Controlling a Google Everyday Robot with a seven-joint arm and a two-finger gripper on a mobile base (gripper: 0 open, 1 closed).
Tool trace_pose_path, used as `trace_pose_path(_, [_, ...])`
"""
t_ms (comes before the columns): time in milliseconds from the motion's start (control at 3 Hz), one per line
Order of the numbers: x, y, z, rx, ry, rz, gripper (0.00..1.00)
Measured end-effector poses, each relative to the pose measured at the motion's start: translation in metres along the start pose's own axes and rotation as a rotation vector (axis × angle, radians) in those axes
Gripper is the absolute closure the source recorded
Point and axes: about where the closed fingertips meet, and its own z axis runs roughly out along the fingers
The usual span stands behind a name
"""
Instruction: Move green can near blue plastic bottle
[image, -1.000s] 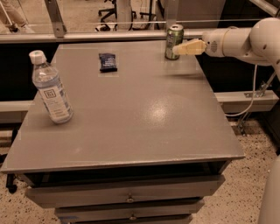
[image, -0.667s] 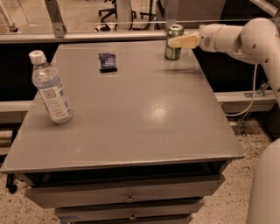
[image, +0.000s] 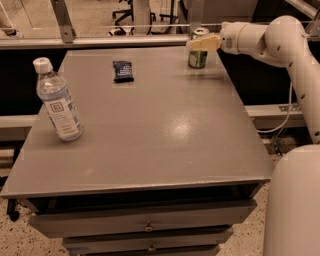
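The green can (image: 197, 51) stands upright at the far right of the grey table (image: 150, 120). The gripper (image: 201, 43) reaches in from the right on the white arm (image: 270, 37), its pale fingers (image: 205, 43) level with the upper part of the can and overlapping it. The blue plastic bottle (image: 56, 100), clear with a white cap and white label, stands upright near the table's left edge, far from the can.
A small flat dark blue packet (image: 123, 70) lies at the far middle of the table. Drawers (image: 145, 222) sit under the table's front edge. A rail (image: 100, 41) runs behind the table. The robot's white body (image: 295, 200) stands at the lower right.
The gripper has moved left, from beside the can's right side to overlapping its upper part. The can, bottle and packet have not moved.
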Motion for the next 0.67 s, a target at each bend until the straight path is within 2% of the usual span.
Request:
trace_pose_path(333, [0.0111, 0.0034, 0.0056, -0.020, 0.026, 0.003, 0.05])
trace_pose_path(667, [0.0196, 0.0054, 0.0091, -0.034, 0.037, 0.012, 0.21])
